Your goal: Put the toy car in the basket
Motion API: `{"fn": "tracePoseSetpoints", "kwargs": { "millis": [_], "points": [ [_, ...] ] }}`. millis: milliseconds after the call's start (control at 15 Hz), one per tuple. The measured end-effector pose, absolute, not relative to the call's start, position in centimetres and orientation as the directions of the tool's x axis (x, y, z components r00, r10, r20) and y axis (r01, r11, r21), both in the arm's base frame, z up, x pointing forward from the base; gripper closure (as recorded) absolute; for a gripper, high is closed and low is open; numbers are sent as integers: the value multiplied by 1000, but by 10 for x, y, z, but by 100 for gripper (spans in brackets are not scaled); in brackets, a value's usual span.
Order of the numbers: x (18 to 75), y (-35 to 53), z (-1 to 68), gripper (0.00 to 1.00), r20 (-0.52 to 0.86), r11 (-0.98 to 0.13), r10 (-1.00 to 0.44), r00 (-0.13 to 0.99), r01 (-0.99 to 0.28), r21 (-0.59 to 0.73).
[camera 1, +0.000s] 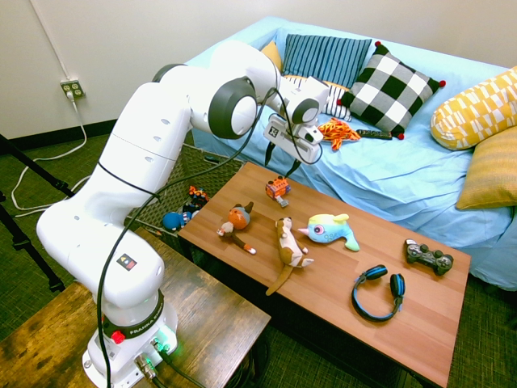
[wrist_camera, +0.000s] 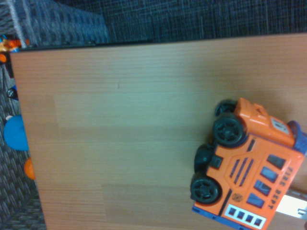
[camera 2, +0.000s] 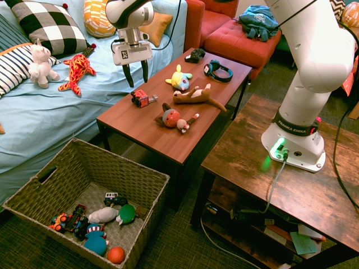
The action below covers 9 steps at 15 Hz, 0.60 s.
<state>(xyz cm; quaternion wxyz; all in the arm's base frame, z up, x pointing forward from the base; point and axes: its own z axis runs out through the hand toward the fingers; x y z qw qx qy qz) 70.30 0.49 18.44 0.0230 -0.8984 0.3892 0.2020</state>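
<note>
One orange toy car (wrist_camera: pixel 254 167) lettered "FIRE DEPT", robot base (camera 2: pixel 294 140) marked "FRANKA EMIKA", end effector (camera 2: pixel 138 84) fingers apart

Coffee table (camera 2: pixel 162 126) bears toy car (camera 2: pixel 143 98), 3 plush toys (camera 2: pixel 197 96), headphones (camera 2: pixel 218 71), game controller (camera 2: pixel 195 55)

We see an orange toy car (wrist_camera: pixel 249 167) with black wheels and blue trim, lying toward four o'clock in the wrist view, on a brown wood-grained table (wrist_camera: pixel 120 120). Toward seven o'clock in the second exterior view, we have a grey-brown woven basket (camera 2: pixel 126 179). Toward one o'clock in the first exterior view, we find a black-and-white checked cushion (camera 1: pixel 390 89) on a light blue sofa (camera 1: pixel 388 174).
</note>
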Motion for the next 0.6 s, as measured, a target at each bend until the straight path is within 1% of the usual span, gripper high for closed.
{"fn": "tracePoseSetpoints", "kwargs": {
  "millis": [400,600],
  "points": [
    [725,5,143,0,-438,-655,-730,526,-721,227],
    [729,8,125,0,-466,-657,-728,503,-707,262]
  ]
}}
